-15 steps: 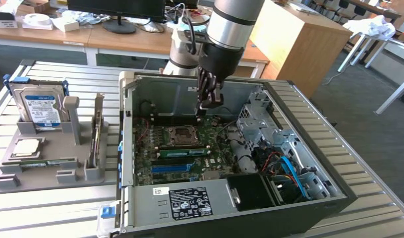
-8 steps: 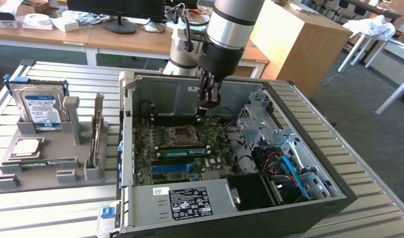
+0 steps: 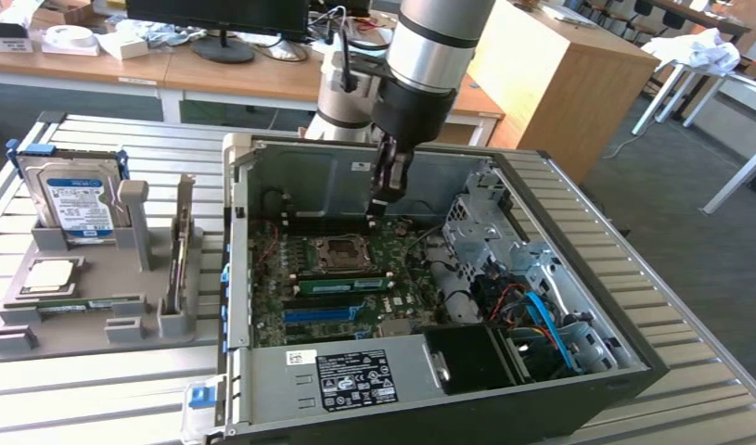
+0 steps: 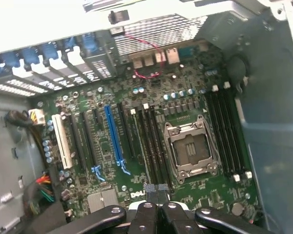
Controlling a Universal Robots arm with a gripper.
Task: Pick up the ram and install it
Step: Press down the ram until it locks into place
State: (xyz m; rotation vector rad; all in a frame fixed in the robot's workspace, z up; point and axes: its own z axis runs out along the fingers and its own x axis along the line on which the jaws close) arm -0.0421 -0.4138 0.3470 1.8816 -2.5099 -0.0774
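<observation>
While my gripper [image 3: 380, 206] hung inside the open computer case [image 3: 625, 306], its fingers [image 4: 156, 202] were clenched together with nothing between them, poised above the motherboard [image 4: 185, 204] near the empty processor socket [image 4: 189, 148]. A ram stick [image 3: 340, 283] already sat in a slot beside that socket, so I judged the install largely done. Whether its latches had caught, I could not tell. Out on the gray holder [image 3: 93, 324] stood a hard drive [image 3: 70, 199].
</observation>
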